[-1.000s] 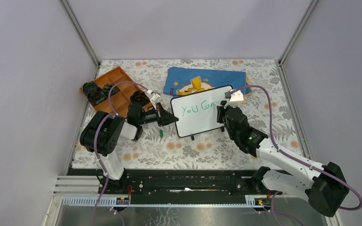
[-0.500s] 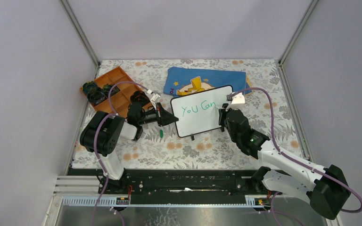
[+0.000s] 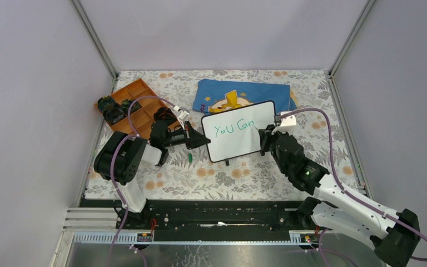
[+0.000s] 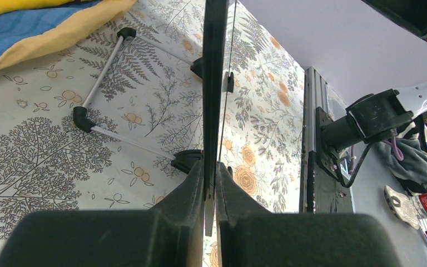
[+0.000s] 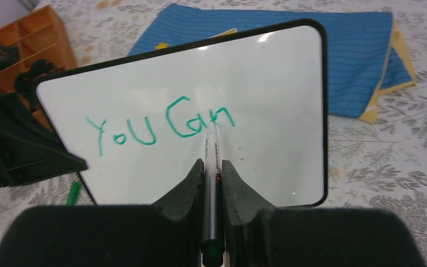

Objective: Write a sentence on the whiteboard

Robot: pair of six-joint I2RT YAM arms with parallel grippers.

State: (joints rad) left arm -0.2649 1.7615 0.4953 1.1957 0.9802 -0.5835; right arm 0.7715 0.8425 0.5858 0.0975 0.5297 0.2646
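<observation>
1. At the near edge, a black rail (image 3: 211,214) carries both arm bases. Bare floral table (image 3: 222,181) shows between it and the board's lower edge.
2. The right gripper (image 5: 213,165) reaches in from 4 o'clock of the whiteboard (image 3: 238,139), its fingers narrowed onto a marker (image 5: 213,147) whose tip sits at the final "n".
3. The left gripper (image 4: 210,169) comes in at 9 o'clock, its fingers pinched on the board's left edge.
4. The board stands mid-table, tilted back on a wire prop (image 4: 97,83), with its black frame partly hidden by the right gripper.
5. The sentence (image 5: 158,125) reads "You Can" in green on the upper half; the white below it is unmarked.
6. A small green cap (image 3: 190,158) lies at 8 o'clock, just off the board's corner.
7. At 12 o'clock a blue cloth (image 3: 256,90) lies behind the board, and at 10 o'clock is an orange tray (image 3: 140,103).
8. Grey walls (image 3: 217,33) close in the far side and both flanks.
</observation>
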